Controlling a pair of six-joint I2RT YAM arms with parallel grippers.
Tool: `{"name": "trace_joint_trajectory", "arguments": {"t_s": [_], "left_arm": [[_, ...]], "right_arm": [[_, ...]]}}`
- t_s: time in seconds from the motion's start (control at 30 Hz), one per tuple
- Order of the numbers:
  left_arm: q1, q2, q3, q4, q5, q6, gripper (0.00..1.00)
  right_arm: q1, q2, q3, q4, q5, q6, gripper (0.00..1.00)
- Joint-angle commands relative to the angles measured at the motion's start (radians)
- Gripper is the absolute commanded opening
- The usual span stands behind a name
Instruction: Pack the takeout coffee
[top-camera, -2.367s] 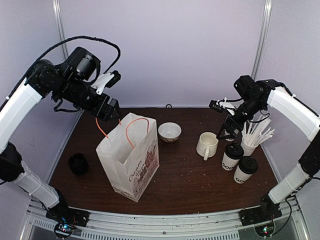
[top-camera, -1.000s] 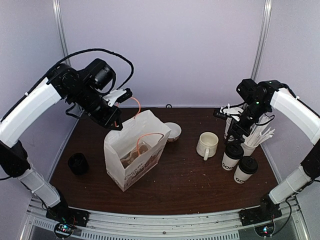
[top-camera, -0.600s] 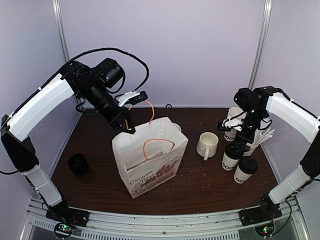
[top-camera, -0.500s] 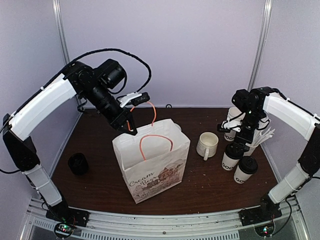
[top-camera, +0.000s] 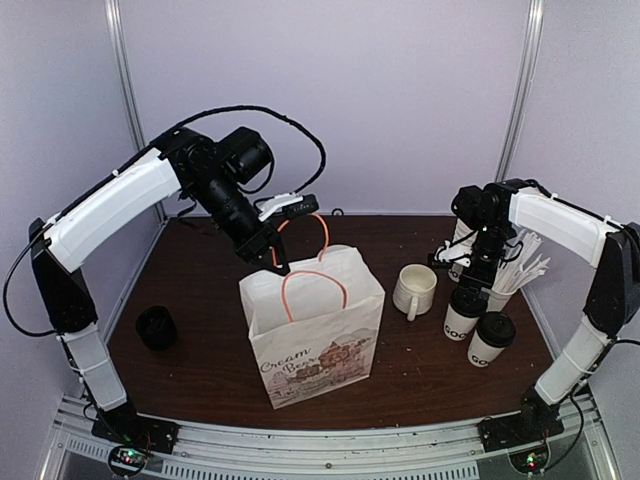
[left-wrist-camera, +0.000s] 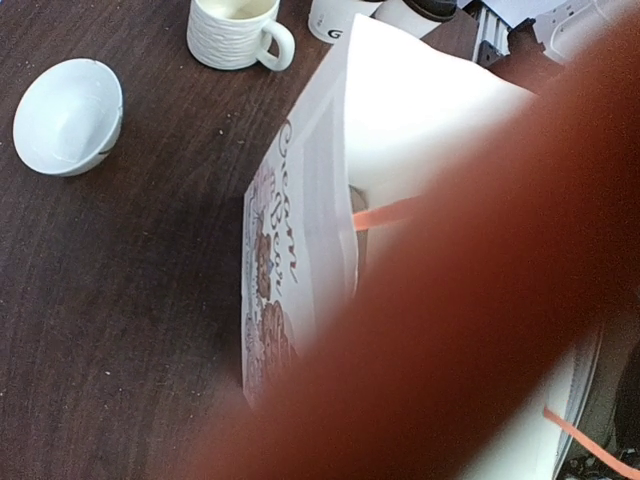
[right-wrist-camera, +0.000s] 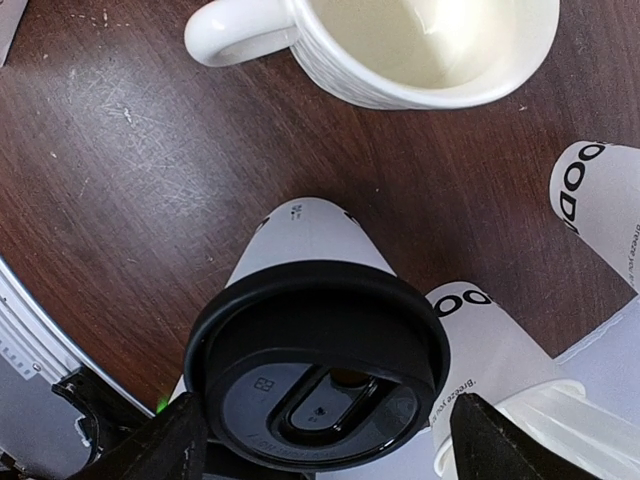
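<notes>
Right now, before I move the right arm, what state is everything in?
White paper bag: upright, mouth open.
Left gripper: shut on the bag's orange handle.
Right gripper: open, straddling a cup's lid.
White paper cup with black plastic lid: upright, lidded.
Second lidded paper cup: upright, lidded.
White ceramic mug: upright, looks empty.
White ceramic bowl: upright, empty.

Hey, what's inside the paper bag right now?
Only white inner walls and an orange handle show in the paper bag. Its bottom is hidden behind the front wall; a blurred reddish shape blocks much of the left wrist view.
</notes>
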Motion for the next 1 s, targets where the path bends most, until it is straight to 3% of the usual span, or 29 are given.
{"name": "trace_joint_trajectory", "arguments": {"t_s": [0.0, 0.1, 0.5, 0.77, 0.97], "left_arm": [[0.005, 0.036, 0.043, 0.007, -0.031, 0.034, 0.0], [0.005, 0.059, 0.074, 0.009, -0.055, 0.041, 0.06], [0.008, 0.099, 0.156, 0.011, -0.103, 0.05, 0.15], [0.01, 0.093, 0.141, 0.011, -0.102, 0.048, 0.16], [0.01, 0.093, 0.141, 0.011, -0.108, 0.045, 0.16]], "right_arm": [[-0.008, 0.0, 0.018, 0.012, 0.018, 0.004, 0.87], [-0.009, 0.005, 0.012, 0.011, 0.01, -0.002, 0.87], [-0.013, 0.02, -0.003, -0.02, -0.066, -0.004, 0.88], [-0.017, 0.027, 0.012, -0.054, -0.115, 0.001, 0.9], [-0.024, 0.03, -0.009, -0.039, -0.092, 0.005, 0.85]]}}
